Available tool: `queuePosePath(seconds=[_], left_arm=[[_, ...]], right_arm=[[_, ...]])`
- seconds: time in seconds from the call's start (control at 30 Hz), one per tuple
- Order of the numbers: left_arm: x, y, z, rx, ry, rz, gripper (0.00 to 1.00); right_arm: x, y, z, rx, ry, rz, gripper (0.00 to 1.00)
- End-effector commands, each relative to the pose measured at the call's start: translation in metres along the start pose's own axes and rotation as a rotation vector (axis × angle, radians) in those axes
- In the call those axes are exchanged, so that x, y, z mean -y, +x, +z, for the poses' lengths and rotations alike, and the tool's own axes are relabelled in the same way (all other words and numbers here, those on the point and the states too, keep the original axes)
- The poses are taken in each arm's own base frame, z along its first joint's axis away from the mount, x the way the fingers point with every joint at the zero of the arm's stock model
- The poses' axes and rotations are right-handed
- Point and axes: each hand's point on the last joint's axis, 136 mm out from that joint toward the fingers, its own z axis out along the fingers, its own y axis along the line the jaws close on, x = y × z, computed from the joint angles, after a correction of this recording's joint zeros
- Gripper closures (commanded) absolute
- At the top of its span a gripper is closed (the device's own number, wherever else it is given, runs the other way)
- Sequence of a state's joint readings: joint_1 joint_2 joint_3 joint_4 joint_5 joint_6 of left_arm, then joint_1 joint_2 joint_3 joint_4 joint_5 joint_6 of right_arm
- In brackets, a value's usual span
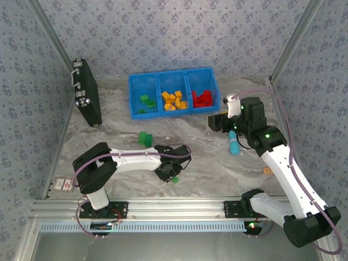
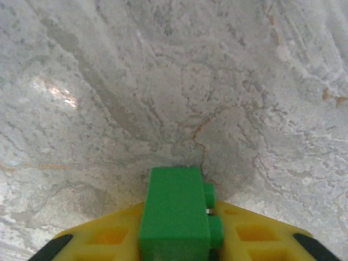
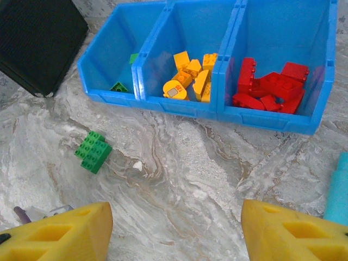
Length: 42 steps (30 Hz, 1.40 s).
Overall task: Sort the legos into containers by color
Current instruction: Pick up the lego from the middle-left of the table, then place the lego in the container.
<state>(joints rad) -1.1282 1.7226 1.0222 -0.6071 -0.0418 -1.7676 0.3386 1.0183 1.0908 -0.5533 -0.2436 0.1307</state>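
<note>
Green studded plastic brick (image 2: pixel 176 217) is pinched between the yellow fingers (image 2: pixel 103 239) of your left gripper (image 1: pixel 174 174), so you're just closing on a green one: not lifted yet. That gripper hangs low over the grey marbled tabletop (image 2: pixel 163 81), well to the near side of the bright blue three-compartment plastic bin (image 1: pixel 132 95).

Quick bin check: the left compartment (image 3: pixel 109 49) has a few green bricks (image 1: pixel 145 100), the middle compartment (image 3: pixel 185 27) holds orange-yellow bricks (image 3: pixel 190 76), and the right compartment (image 3: pixel 283 32) holds red bricks (image 3: pixel 266 87). So yours goes left.

Next move, as I read it: lift a bit, travel toward the bin's left compartment, and clear its near wall before you let go. I'd release low inside so the brick doesn't bounce out.

Another loose green brick (image 1: pixel 144 138) sits on the table between your left gripper and the bin's left compartment. Don't clip it on the way over; it looks like the next pick. There's a small orange speck (image 1: pixel 267 171) well off the bin's near-right side, too small to call.

Your right gripper (image 3: pixel 176 231) is spread wide with nothing in it, hovering just off the bin's right end. The teal cylindrical stick (image 1: pixel 234 144) beside it isn't a lego, so leave it. Same for the black flat case (image 1: pixel 86 100) left of the bin.
</note>
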Motion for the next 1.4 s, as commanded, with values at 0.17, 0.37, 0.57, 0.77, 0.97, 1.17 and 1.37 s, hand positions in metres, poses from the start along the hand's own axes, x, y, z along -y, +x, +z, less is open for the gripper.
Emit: queuePosePath(seconds=[0.17,0.37,0.57,0.77,0.97,1.17,1.37], left_arm=[[-0.005,-0.062,-0.039,0.157,-0.079,0.116,0.83],[0.035,-0.144,-0.119,0.385,-0.036,0.304,0.86],[0.062,-0.215,-0.177,0.543,-0.022,0.402,0.87],[0.071,-0.27,-0.191,0.597,-0.012,0.419,0.87],[0.095,-0.308,-0.177,0.599,-0.032,0.481,0.87],[0.117,-0.338,-0.152,0.583,-0.057,0.516,0.87],[0.136,-0.361,-0.13,0.57,-0.064,0.52,0.85]], right_arm=[[0.016,0.015,0.005,-0.038,0.055,0.012,0.35],[0.019,0.023,0.015,-0.076,0.058,0.03,0.35],[0.024,0.019,0.021,-0.093,0.079,0.032,0.35],[0.023,0.012,0.022,-0.095,0.083,0.047,0.35],[0.022,0.015,0.017,-0.101,0.106,0.064,0.34],[0.023,0.023,0.013,-0.123,0.133,0.076,0.34],[0.026,0.027,0.01,-0.135,0.156,0.079,0.34]])
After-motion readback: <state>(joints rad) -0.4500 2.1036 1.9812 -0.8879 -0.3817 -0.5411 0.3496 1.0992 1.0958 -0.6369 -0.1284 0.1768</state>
